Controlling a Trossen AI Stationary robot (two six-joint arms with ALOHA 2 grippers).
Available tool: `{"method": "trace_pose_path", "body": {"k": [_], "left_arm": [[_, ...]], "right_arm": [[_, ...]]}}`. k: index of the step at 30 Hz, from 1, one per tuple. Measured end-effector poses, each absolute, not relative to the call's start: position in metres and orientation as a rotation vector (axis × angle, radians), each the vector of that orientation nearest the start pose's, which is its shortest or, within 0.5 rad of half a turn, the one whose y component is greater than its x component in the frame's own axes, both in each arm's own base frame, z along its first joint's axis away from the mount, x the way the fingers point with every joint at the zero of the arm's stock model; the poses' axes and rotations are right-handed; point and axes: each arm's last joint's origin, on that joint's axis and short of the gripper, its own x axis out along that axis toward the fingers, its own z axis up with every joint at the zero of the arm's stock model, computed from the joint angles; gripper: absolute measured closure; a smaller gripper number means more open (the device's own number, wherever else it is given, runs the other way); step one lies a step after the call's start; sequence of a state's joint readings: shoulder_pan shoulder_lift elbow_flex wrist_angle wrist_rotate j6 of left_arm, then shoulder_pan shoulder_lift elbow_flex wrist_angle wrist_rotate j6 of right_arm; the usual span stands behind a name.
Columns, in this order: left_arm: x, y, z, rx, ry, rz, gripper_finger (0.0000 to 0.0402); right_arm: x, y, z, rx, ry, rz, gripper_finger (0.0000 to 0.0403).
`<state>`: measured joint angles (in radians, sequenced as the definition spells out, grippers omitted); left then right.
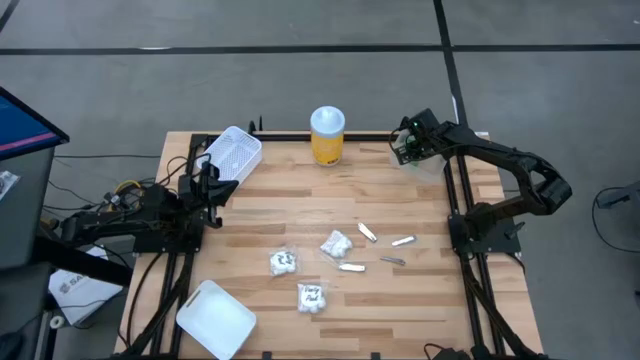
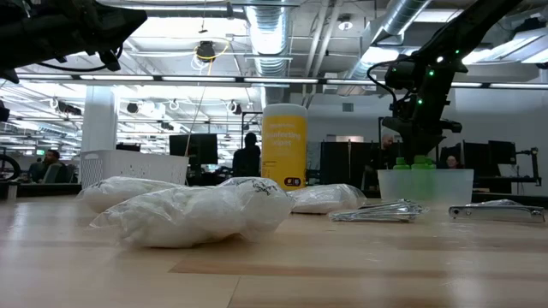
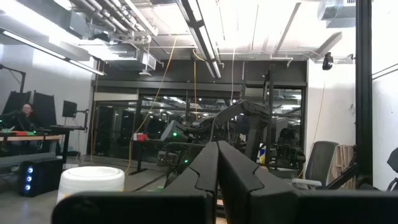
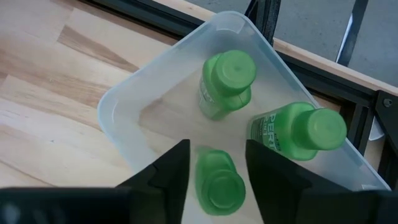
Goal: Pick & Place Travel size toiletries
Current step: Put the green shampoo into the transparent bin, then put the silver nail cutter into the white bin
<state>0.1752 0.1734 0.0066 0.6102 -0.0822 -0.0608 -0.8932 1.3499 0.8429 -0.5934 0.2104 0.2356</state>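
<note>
Poised with the right gripper (image 4: 217, 147) over the clear tub (image 4: 118, 115) at the table's (image 1: 250, 215) corner between 1 and 2 o'clock, straddling one green bottle (image 4: 217, 180); opening to let it go

Standing upright in the same tub, just beside it: two more green bottles (image 4: 227, 81), round-capped, of smooth hard plastic. Likely light and stiff but slick-sided and easy to tip, so best pinched across the body just under the cap, straight from above

Out on the bare wood, near centre toward 3 o'clock: four slim silvery nail clippers, lying flat and apart from one another. Judged thin, rigid and shiny, with little height to catch, so best taken across the narrow middle with a low, square approach, or apt to roll or skid away

From centre down toward 6 o'clock: three white packets (image 1: 337, 243), crinkled, puffy and soft, two showing dark print. Probably near weightless and yielding; safest gathered at the bulging middle, since a corner pinch may slip off the film

At 12 o'clock, the tall yellow jar (image 1: 327, 135) with its white lid. At 10 o'clock and at 7 o'clock, white trays (image 1: 232, 152)

Parked at the 9 o'clock edge, with the left gripper (image 3: 217, 168) clenched on nothing
</note>
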Motion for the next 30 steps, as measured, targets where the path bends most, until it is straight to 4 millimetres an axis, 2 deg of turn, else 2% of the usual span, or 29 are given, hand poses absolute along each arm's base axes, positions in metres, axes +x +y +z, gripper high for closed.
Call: {"method": "trace_pose_path", "body": {"k": [5,9,11,16,22,27,30], "left_arm": [[0.097,0.020,0.209,-0.039,-0.452,0.240,0.0401],[0.097,0.020,0.209,-0.039,-0.452,0.239,0.0401],[0.097,0.020,0.209,-0.039,-0.452,0.239,0.0401],[0.097,0.020,0.209,-0.039,-0.453,0.239,0.0401],[0.096,0.019,0.211,-0.038,-0.472,0.238,0.0401],[0.091,0.019,0.219,-0.038,-0.571,0.231,0.0401],[0.091,0.018,0.220,-0.037,-0.584,0.231,0.0401]], "right_arm": [[0.152,-0.198,0.209,0.576,0.969,-1.118,0.0221],[0.152,-0.198,0.211,0.574,0.968,-1.117,0.0219],[0.153,-0.200,0.218,0.563,0.948,-1.115,0.0222],[0.156,-0.203,0.252,0.515,0.863,-1.113,0.0225],[0.157,-0.193,0.316,0.417,0.757,-1.072,0.0223],[0.159,-0.161,0.368,0.301,0.658,-0.927,0.0226],[0.155,-0.133,0.381,0.270,0.638,-0.803,0.0233]]}}
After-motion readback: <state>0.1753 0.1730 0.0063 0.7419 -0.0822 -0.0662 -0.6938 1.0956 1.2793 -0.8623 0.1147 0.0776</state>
